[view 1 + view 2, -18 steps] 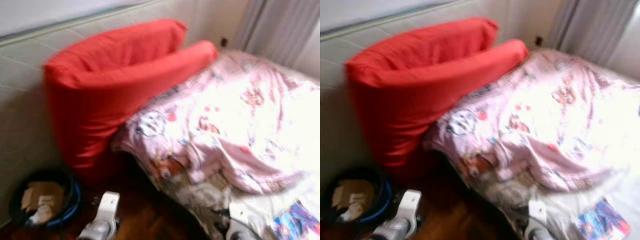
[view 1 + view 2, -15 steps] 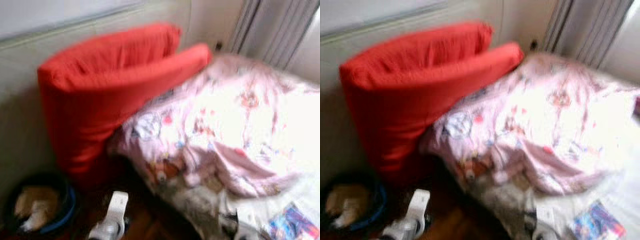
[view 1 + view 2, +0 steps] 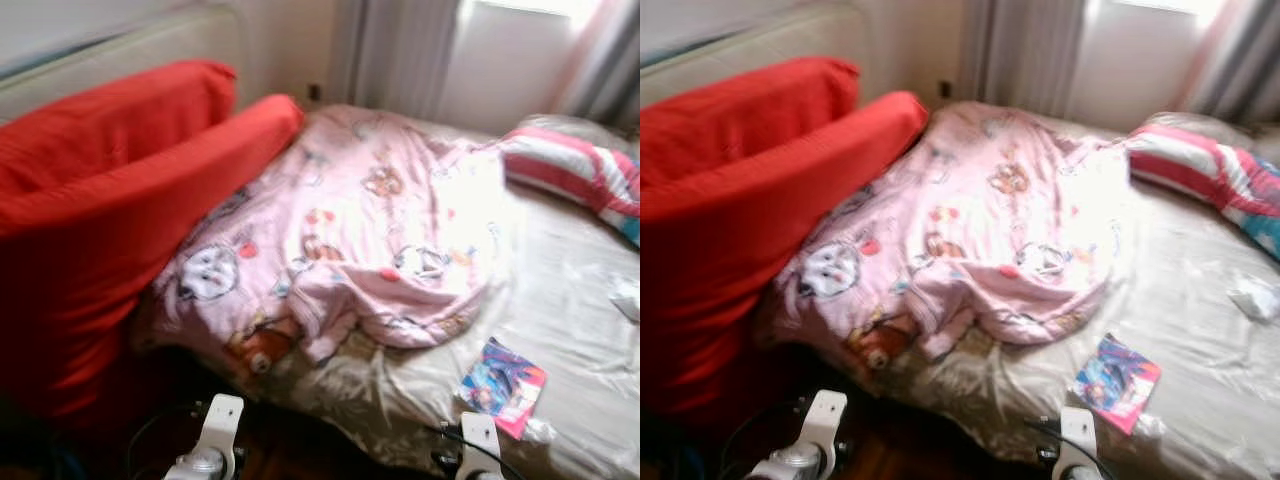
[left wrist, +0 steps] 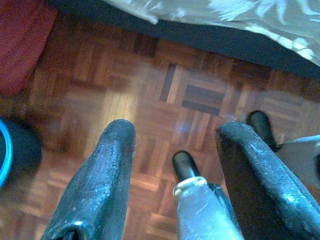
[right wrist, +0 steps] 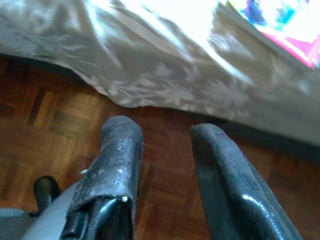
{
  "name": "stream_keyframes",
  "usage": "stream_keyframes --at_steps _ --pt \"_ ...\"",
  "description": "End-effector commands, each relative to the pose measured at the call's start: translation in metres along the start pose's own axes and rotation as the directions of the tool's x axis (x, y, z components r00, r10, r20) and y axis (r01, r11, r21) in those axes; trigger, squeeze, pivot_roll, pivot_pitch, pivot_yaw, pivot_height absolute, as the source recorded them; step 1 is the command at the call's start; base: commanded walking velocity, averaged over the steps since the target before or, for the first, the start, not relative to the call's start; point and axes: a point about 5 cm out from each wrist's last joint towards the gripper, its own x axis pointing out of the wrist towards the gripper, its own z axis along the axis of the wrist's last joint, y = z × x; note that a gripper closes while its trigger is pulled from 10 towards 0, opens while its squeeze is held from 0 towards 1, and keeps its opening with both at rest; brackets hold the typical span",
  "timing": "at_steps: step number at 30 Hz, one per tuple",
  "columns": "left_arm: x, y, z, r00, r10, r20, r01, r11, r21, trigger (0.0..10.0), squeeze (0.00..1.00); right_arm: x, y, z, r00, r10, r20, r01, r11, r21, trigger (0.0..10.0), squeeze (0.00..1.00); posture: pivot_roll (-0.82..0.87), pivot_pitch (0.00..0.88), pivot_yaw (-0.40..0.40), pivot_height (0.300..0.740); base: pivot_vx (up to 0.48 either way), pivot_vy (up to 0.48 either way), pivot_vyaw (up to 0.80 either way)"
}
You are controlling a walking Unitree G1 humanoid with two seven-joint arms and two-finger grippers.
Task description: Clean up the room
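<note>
Both grippers, left gripper (image 4: 175, 165) and right gripper (image 5: 162, 175), are hanging wide open, empty; walking blur is risking misjudging the booklet (image 3: 502, 386) lower right.

- Daylight pours from the window (image 3: 520, 50), washing out the blanket (image 3: 350, 230).
- Head views are soft with motion blur.
- Floor (image 4: 165, 85) under the bed (image 3: 570, 320) lies dim, shadowed.
</note>
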Motion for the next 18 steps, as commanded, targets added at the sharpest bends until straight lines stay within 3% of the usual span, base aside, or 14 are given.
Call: stream_keyframes --at_steps 1,18 --pt "0.0003 -0.0034 0.0017 1.000 -0.008 0.002 0.008 1.000 0.014 10.0 0.00 -0.0002 -0.0028 0.0013 1.000 -0.009 0.003 0.009 1.000 0.004 10.0 0.00 -0.08 0.002 -0.023 0.740 0.000 0.000 -0.80" --pt "0.0003 -0.0024 0.0017 1.000 -0.006 0.004 0.006 1.000 0.008 10.0 0.00 -0.0001 -0.0019 0.0014 1.000 -0.012 0.005 0.012 1.000 0.009 10.0 0.00 -0.08 0.009 -0.020 0.740 0.000 0.000 -0.79"
